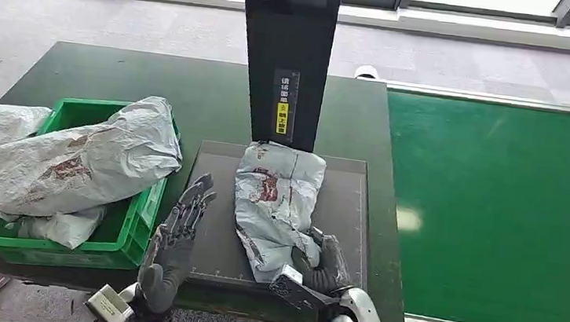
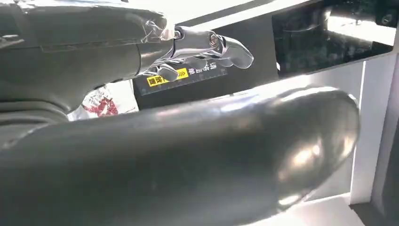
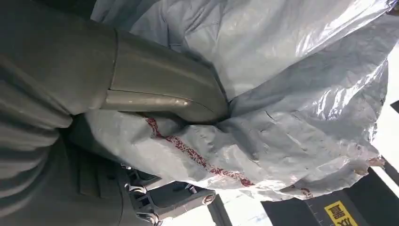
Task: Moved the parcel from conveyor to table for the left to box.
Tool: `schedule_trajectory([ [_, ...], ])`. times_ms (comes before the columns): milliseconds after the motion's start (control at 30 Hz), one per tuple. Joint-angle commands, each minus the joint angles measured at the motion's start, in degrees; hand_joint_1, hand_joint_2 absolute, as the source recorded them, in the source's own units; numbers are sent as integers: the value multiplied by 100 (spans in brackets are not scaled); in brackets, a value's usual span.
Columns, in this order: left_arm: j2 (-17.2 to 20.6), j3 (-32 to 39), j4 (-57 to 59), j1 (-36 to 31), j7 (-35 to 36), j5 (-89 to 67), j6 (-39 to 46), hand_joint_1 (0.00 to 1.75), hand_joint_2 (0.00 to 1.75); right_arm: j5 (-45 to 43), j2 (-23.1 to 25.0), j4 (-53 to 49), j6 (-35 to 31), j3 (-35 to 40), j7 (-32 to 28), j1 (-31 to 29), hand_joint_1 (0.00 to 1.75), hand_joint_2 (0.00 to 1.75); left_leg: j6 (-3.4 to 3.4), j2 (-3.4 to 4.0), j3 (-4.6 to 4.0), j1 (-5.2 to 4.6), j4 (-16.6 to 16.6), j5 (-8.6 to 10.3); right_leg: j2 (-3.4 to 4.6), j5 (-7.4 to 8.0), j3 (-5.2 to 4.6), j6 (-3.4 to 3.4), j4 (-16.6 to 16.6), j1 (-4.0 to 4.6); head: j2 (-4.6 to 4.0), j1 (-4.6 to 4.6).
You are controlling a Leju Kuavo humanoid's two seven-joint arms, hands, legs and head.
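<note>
The parcel (image 1: 274, 203), a crumpled grey bag with red print, lies on the dark mat (image 1: 348, 206) on the table (image 1: 194, 89), its far end touching the foot of the black post (image 1: 288, 51). The right hand (image 1: 323, 269) grips the parcel's near end, thumb pressed into the plastic in the right wrist view. The left hand (image 1: 181, 226) hangs over the mat's left edge, fingers straight and apart, holding nothing, between the parcel and the green box (image 1: 120, 244) heaped with more bags (image 1: 84, 161). The green conveyor (image 1: 497, 221) runs along the right.
</note>
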Motion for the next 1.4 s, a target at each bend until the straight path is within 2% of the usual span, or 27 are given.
schedule_trajectory([
  [33,-123,327,181,-90,331,119,166,0,0,-489,-208,-584,296,189,-156,301,0,175,1,-14,-30,4,-10,20,-16,16,-24,-3,-14,5,2,0],
  [67,-183,389,154,-77,315,178,294,0,0,-786,-229,-1219,434,150,-515,528,0,175,1,-10,-21,2,-4,13,-12,10,-18,-2,-6,3,2,0],
  [167,-288,399,-32,-33,222,-109,938,0,0,-1049,-376,-3124,1099,153,-269,1206,0,175,3,-26,-32,1,-4,16,-28,6,-24,-2,-6,2,2,0],
  [233,-344,324,-87,-19,254,-301,1311,0,0,-1055,-366,-3704,1252,72,-204,1432,0,175,6,-23,-43,0,2,14,-28,2,-30,-1,1,0,2,0],
  [267,-388,100,259,-256,724,-912,1566,0,0,-1239,-229,-4841,1184,-304,-225,1999,0,175,5,-33,-53,-1,4,17,-37,1,-33,-2,7,-2,0,0],
  [300,-354,-32,492,-433,677,-994,1568,0,0,-1140,-262,-5376,1450,-328,-31,2251,0,175,4,-38,-56,-1,1,16,-39,-1,-35,-3,5,-1,2,0],
  [400,-319,-151,867,-706,678,-1154,1632,0,0,-970,-135,-5688,1697,-412,32,2432,0,175,7,-87,-65,-1,2,20,-82,-9,-32,-2,0,-2,2,0],
  [567,-110,-282,937,-740,700,-1326,1083,0,0,-997,-36,-5809,1789,-444,-78,2459,0,175,2,-41,-66,-3,2,1,-35,-10,-51,1,3,-4,2,-2],
  [700,-117,-333,953,-711,578,-1419,855,0,0,-993,-12,-6036,1865,-473,-54,2568,0,175,4,-41,-67,-3,0,0,-37,-11,-51,3,0,-6,2,-2],
  [900,-79,-420,1007,-765,554,-1605,812,0,0,-989,11,-6050,1851,-514,-55,2578,0,175,4,-36,-59,1,-5,-1,-33,-8,-44,2,-9,-2,2,-2],
  [1000,-90,-617,1320,-908,931,-2641,1315,0,0,-924,51,-6343,1775,-525,-95,2693,0,175,4,-43,-60,1,-9,3,-40,-7,-43,2,-12,-1,0,-2],
  [1033,-111,-694,1500,-989,1153,-3127,1578,0,175,-899,65,-6461,1745,-527,-105,2736,0,175,5,-43,-62,-2,-3,-1,-40,-11,-46,4,-6,-4,0,-2],
  [1100,-165,-915,2112,-1275,1713,-4364,2179,0,175,-854,98,-6723,1688,-510,-123,2839,0,175,5,-43,-63,-3,0,-2,-39,-13,-46,5,-2,-6,2,-2],
  [1200,-286,-1320,3404,-1835,2550,-5918,2583,0,175,-795,89,-6921,1615,-429,-141,2929,0,175,6,-66,-64,-5,-6,6,-63,-12,-41,5,-8,-7,2,-2],
  [1233,-323,-1411,3854,-2004,2675,-6122,2641,0,175,-788,77,-6919,1594,-410,-147,2928,0,175,6,-54,-60,-7,-2,1,-49,-14,-44,6,-3,-10,2,-2],
  [1267,-372,-1446,4252,-2141,2735,-6202,2769,0,175,-785,72,-6910,1569,-401,-151,2925,0,175,7,-77,-58,-5,-12,12,-74,-9,-31,6,-17,-7,2,0],
  [1400,-382,-1436,4474,-2207,2696,-6179,2923,0,175,-784,68,-6865,1548,-399,-158,2908,0,175,7,-48,-58,-2,-6,4,-46,-6,-36,6,-15,-5,2,-2],
])
